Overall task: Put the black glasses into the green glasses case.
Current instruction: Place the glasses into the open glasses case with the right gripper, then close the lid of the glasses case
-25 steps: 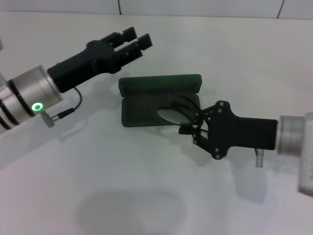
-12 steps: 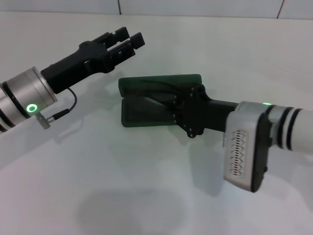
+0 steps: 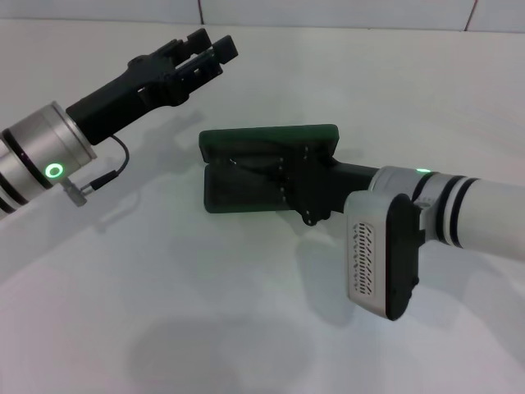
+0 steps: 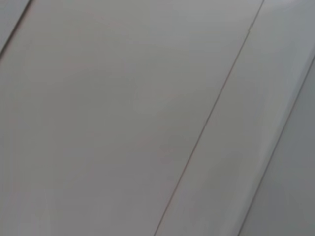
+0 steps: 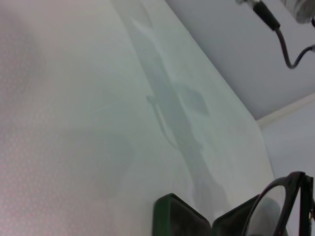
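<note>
The green glasses case [image 3: 267, 138] lies open in the middle of the white table, lid standing at the far side and dark tray toward me. My right gripper [image 3: 275, 176] reaches in from the right, low over the tray, shut on the black glasses [image 3: 246, 164], of which only thin lines show past its body. In the right wrist view one lens and rim of the glasses [image 5: 283, 209] hang just above the case's corner [image 5: 170, 211]. My left gripper [image 3: 207, 49] is open and empty, raised beyond the case's left end.
The white table [image 3: 164, 312] stretches around the case, with a tiled wall behind. The right arm's white wrist housing [image 3: 381, 254] hangs in front of the case's right end. The left arm's cable [image 5: 275, 27] shows in the right wrist view.
My right arm has pushed left over the case and rolled its wrist, so the glasses now sit low in the tray. My left gripper has barely moved.
</note>
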